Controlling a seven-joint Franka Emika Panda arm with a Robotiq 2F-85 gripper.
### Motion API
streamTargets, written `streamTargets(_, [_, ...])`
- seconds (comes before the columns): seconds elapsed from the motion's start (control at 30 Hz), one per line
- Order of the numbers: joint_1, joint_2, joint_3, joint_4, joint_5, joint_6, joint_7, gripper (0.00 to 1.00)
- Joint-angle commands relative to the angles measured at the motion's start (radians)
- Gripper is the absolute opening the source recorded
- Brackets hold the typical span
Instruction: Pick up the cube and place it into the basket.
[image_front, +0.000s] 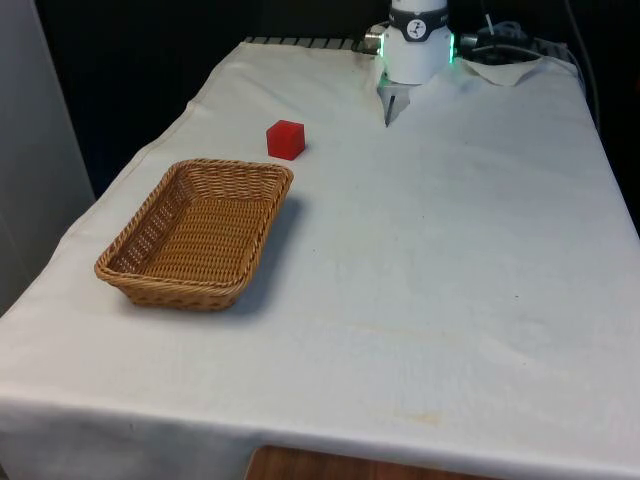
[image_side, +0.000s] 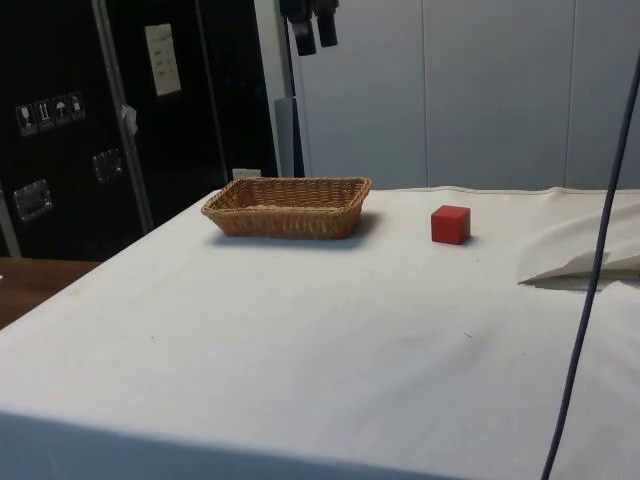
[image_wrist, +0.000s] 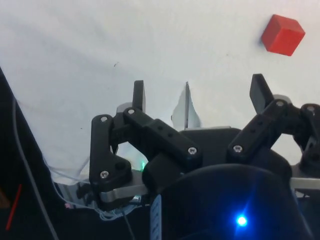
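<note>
Looking across the tabletop in the front view, we see the arm's white base at the far edge, toward the front view's right, with the rest of the arm rising out of sight. In the side view we find the gripper hanging high above the tabletop, its two dark fingers pointing down, well clear of everything below. In the wrist view we look down past the gripper at the white cloth, and the jaws stand wide apart with nothing between them; the two black fingertips are well separated and only bare cloth shows in the gap. We count one cube, red, and one basket, woven wicker, rectangular and shallow. The cube sits on the cloth toward the far half of the tabletop, on the front view's left, just beyond the basket's far corner and apart from it, touching neither the basket nor the gripper. In the side view we see the cube resting flat beside the basket, with a clear strip of cloth between them. In the wrist view the cube lies off to one side of the jaws, not between them. The basket lies near the tabletop's edge on the front view's left, and we see nothing inside it. The cloth is rumpled into a fold near the base at the far edge.
</note>
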Motion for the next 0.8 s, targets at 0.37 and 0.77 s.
streamTargets(0.37, [-0.014, -0.084, -0.001, -0.094, -0.047, 0.035, 0.015, 1.0])
streamTargets(0.77, [-0.025, -0.14, -0.027, -0.168, -0.093, 0.054, 0.013, 1.0])
